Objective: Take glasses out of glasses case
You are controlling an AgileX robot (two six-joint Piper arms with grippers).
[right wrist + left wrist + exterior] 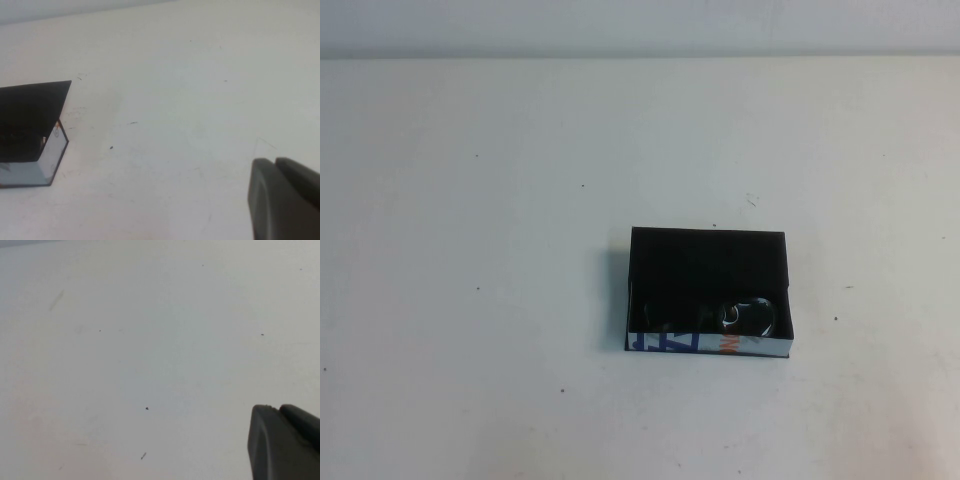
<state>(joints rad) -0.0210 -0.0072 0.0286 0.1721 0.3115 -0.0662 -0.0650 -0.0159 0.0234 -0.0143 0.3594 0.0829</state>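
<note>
Lying open on the white table, right of centre in the high view, the black glasses case is seen with its white printed edge strip toward the robot. The glasses are found inside it, against that near wall. The left gripper is seen only in its wrist view, over bare table, far from the case. The right gripper hangs well away from the case, not touching. Neither gripper's state can be told.
</note>
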